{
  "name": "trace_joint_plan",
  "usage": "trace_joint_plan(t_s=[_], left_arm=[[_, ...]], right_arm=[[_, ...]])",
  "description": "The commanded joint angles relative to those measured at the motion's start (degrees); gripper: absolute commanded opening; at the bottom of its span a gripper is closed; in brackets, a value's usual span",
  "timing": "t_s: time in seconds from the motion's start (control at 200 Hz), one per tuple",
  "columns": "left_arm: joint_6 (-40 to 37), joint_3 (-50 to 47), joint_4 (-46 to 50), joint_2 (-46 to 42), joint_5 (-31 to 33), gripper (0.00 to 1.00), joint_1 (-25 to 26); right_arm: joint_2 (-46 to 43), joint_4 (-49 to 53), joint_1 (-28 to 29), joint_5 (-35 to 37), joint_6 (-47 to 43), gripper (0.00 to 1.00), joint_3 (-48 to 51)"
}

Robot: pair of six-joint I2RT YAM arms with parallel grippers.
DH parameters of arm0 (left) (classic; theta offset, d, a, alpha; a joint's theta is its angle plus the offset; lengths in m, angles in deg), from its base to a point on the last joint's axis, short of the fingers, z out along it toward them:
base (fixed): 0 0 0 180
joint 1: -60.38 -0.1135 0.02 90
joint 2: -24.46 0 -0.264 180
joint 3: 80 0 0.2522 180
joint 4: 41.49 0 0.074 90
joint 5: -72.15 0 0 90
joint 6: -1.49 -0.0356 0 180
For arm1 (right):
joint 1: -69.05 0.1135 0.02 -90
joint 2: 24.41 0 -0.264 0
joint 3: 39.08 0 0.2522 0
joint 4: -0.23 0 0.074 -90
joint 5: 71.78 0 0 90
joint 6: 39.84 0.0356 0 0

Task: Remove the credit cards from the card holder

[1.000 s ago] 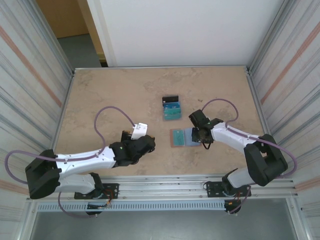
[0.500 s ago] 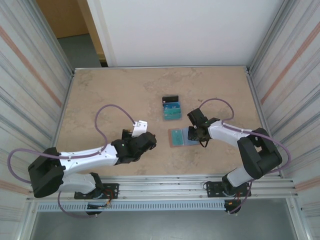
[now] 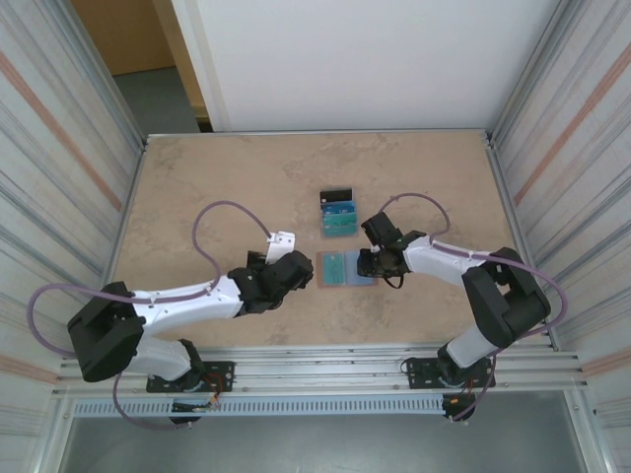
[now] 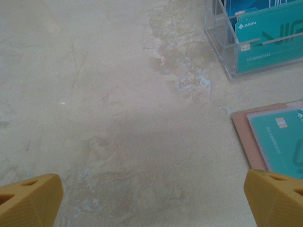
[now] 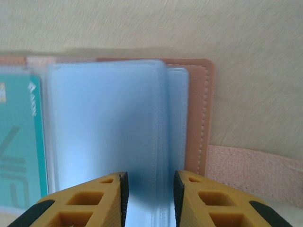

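Open card holder [image 3: 345, 269] on surface [image 3: 217, 197], right jaws at its right half.
Left wrist: left jaws wide apart, empty; teal card [image 4: 284, 137] sleeved. Right wrist: right jaws nearly together over floppy pocket leaves [image 5: 109, 127], grip unclear; card likely thin, stiff, slick, so pinch an edge.

The card holder [image 5: 204, 113] looks like matt stitched leather, its pockets [image 5: 104, 132] smooth translucent plastic; the table [image 4: 94, 94] is matt and mottled.

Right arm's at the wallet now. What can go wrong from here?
1. Right gripper, fingers close together over the blue-grey pocket leaves, shows no card edge between them: it may lift the whole card holder.
2. Left gripper hangs open beside the holder, not pinning it, so it may slide.
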Motion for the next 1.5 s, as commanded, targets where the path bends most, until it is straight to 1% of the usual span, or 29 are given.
trace_joint_plan(t_s=[0.0,0.095,0.165,0.236,0.331,0.476,0.596,0.692,0.877,1.107,1.278,1.393,1.493], left_arm=[[-0.3,1.8,-1.9,1.6,-2.9,0.99,-1.8],[-0.7,2.1,-2.3,2.5,-4.3,0.99,-3.1],[-1.8,2.1,-3.7,3.2,-5.1,0.99,-3.8],[-2.8,2.4,-5.4,4.7,-7.4,0.99,-4.8],[-2.6,3.2,-6.5,7.5,-11.3,0.99,-6.5],[-2.1,4.6,-8.1,11.2,-14.4,0.99,-7.6],[-1.7,5.7,-8.6,13.7,-16.1,0.99,-8.4],[-1.2,5.8,-9.7,15.1,-17.5,0.99,-8.6],[-0.5,6.5,-9.1,17.7,-18.1,0.99,-8.6],[-0.8,6.6,-9.7,20.0,-20.2,0.99,-8.6],[-1.2,6.6,-8.7,20.3,-20.3,0.99,-8.6],[-1.5,7.2,-7.4,20.9,-20.3,0.99,-8.5],[-1.6,7.7,-5.8,21.3,-20.0,0.99,-8.2]], right_arm=[[-4.7,8.6,0.4,3.7,1.9,0.34,-2.4],[-8.8,12.7,-0.2,7.1,2.5,0.37,-3.7],[-11.1,14.3,-0.3,8.1,2.9,0.38,-4.5],[-12.6,14.1,0.0,6.4,3.7,0.38,-5.0],[-12.5,10.6,1.3,2.0,5.0,0.35,-5.1],[-8.0,6.9,4.8,-0.9,6.5,0.29,-7.1],[-2.4,4.5,7.1,-2.6,7.4,0.28,-9.2],[2.1,2.8,7.8,-3.9,8.3,0.28,-10.9],[8.8,2.3,7.8,-4.8,9.0,0.28,-13.4],[11.4,2.1,6.9,-5.5,10.5,0.29,-12.4],[11.6,1.6,6.7,-5.7,11.3,0.30,-11.1],[11.8,1.6,6.4,-5.4,12.2,0.34,-10.6],[11.9,1.6,6.5,-5.3,13.1,0.35,-10.5]])
